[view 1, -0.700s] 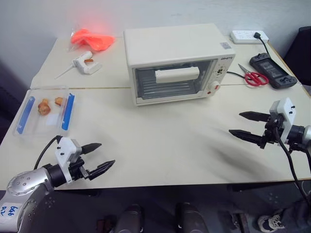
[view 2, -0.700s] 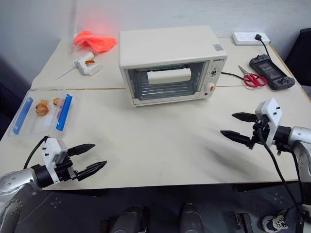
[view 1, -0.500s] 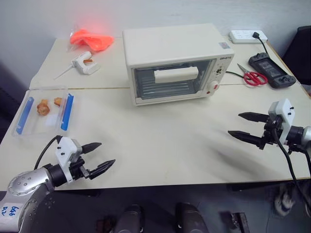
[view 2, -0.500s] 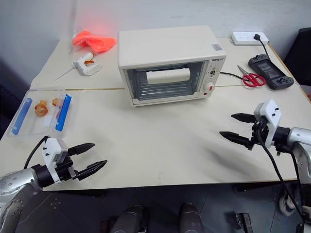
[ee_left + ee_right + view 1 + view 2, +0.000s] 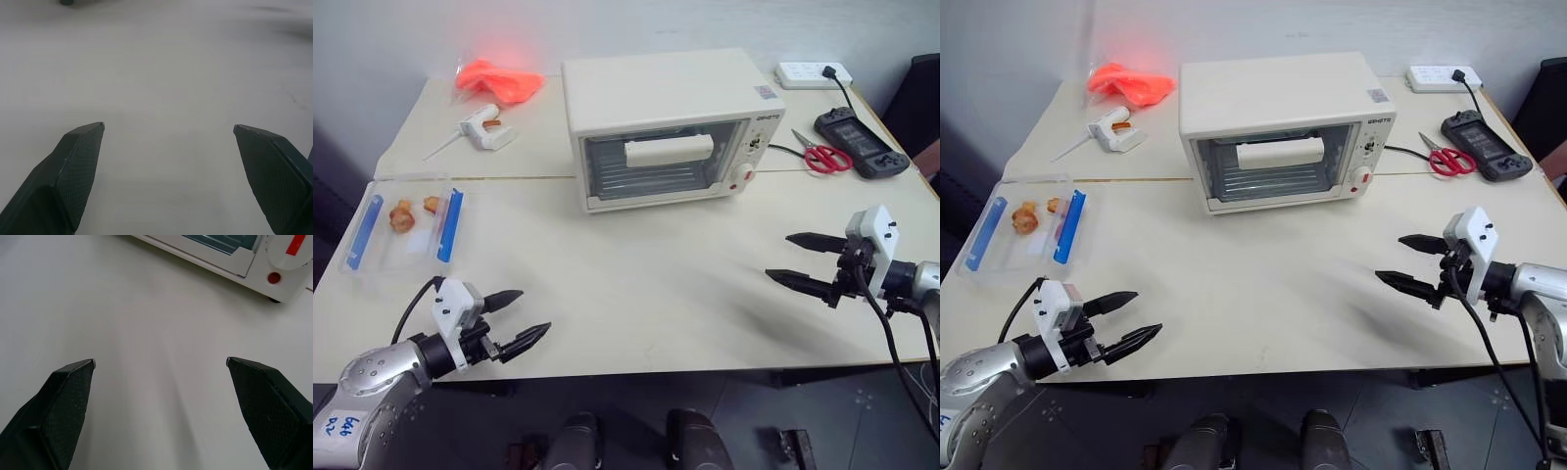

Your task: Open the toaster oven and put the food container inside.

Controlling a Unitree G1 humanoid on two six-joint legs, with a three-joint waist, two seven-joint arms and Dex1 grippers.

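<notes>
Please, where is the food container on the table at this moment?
In the left eye view, the food container lies near the table's left edge, to the left of the toaster oven and beyond the left gripper.

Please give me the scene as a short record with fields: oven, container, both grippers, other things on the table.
toaster oven: door shut, at table's back middle
food container: lid on, left side of table
left gripper: open, empty, over near edge
right gripper: open, empty, over table's right part
other: orange plastic bag, scissors, power strip
</notes>
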